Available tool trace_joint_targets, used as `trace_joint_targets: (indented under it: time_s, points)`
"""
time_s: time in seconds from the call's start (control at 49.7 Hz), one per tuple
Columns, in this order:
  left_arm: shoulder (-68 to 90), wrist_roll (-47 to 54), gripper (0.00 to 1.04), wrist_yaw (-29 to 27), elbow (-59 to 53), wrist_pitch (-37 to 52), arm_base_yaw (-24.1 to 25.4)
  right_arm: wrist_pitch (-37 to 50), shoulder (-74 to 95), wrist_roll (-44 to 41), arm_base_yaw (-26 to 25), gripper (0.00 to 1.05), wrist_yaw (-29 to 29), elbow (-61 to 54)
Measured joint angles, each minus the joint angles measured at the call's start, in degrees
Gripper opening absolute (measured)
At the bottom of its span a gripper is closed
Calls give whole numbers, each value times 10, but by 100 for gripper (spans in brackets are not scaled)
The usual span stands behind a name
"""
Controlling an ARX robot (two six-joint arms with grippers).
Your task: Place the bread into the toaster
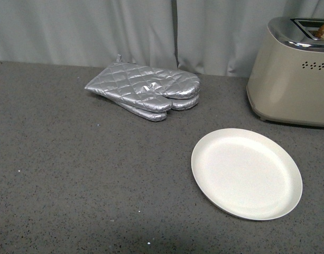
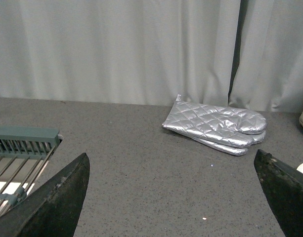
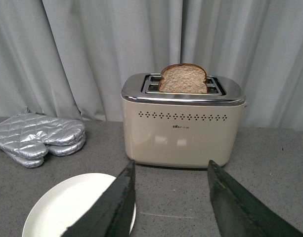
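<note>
Now bread (image 3: pixel 183 79) upright in toaster (image 3: pixel 183 129).

A dark grey speckled countertop (image 1: pixel 72 174) carries everything. On it lie a stack of silver quilted oven mitts (image 1: pixel 146 87) toward the back, a round white plate (image 1: pixel 246 173) (nothing on it) nearer the front, and the cream toaster (image 1: pixel 291 79) at the right, standing just behind the plate. A grey-green wire rack (image 2: pixel 20 158) shows in the left wrist view.
</note>
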Motion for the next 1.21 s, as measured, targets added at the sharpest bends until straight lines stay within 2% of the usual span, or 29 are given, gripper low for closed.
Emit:
trace_joint_targets:
  time_s: [0.181,0.282,0.342,0.402,1.207]
  points:
    - [0,0,98,0,0,0,0,0,0,0,0,69,0,0]
    - [0,0,98,0,0,0,0,0,0,0,0,90,0,0]
    - [0,0,98,0,0,0,0,0,0,1,0,97,0,0]
    - [0,0,98,0,0,0,0,0,0,1,0,94,0,0]
    - [0,0,98,0,0,0,0,0,0,2,0,95,0,0]
